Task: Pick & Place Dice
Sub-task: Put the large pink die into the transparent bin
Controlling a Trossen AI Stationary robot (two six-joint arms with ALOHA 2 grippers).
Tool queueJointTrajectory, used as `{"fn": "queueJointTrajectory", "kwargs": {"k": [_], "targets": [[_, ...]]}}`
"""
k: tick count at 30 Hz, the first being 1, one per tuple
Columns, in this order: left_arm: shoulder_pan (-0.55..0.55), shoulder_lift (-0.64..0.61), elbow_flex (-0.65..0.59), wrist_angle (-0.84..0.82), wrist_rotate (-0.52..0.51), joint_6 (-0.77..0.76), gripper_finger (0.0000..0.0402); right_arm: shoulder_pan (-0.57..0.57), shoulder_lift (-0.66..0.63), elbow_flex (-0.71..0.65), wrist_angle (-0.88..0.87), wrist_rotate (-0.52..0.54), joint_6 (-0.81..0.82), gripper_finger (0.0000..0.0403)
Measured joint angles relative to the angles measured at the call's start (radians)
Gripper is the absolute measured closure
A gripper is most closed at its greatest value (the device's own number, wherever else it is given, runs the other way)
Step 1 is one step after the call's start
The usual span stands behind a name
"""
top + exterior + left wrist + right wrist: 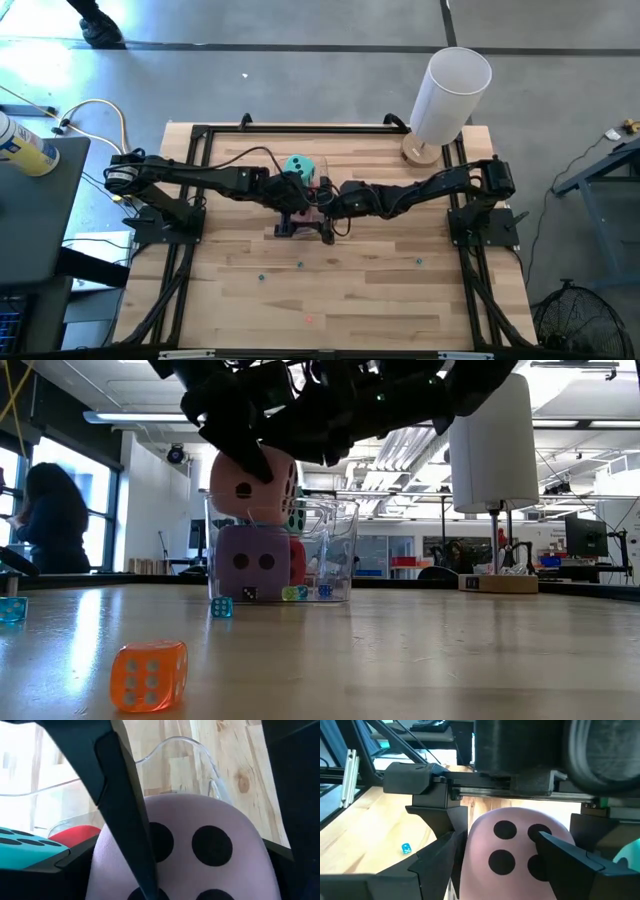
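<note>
The pink die (250, 485) (515, 845) (210, 845) sits at the mouth of a clear container (335, 550) (175, 740) at the table's middle. The purple die (255, 560) is directly beneath it. The red die (297, 560) (75, 832) and the teal die (300, 165) (627, 852) are beside them in the container. My left gripper (297, 205) (517, 827) is over the container, shut on the pink die. My right gripper (325, 208) (497, 845) is open. It reaches in from the table's right, its fingertips just short of the pink die's pip face. My left gripper pinches the pink die by two opposite sides (472, 827), one finger (451, 822) on each. The fingers come from above, pointing down. The die is upright, with its lower part below the container's rim. Whether it rests on the purple die I cannot tell.
A tall white cylinder on a wooden base (450, 90) (495, 450) stands at the far right corner. Tiny dice lie on the table: an orange one (148, 675) and blue ones (222, 607) (406, 848). Black frame rails (200, 130) run along the table's edges. A person (50, 520) is far off.
</note>
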Motion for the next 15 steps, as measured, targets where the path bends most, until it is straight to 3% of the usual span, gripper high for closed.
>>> {"fn": "queueJointTrajectory", "kwargs": {"k": [15], "targets": [[0.000,-0.002,0.000,0.009,0.005,-0.010,0.0016,-0.003,-0.003,0.001,-0.073,0.018,0.053,0.0133]]}}
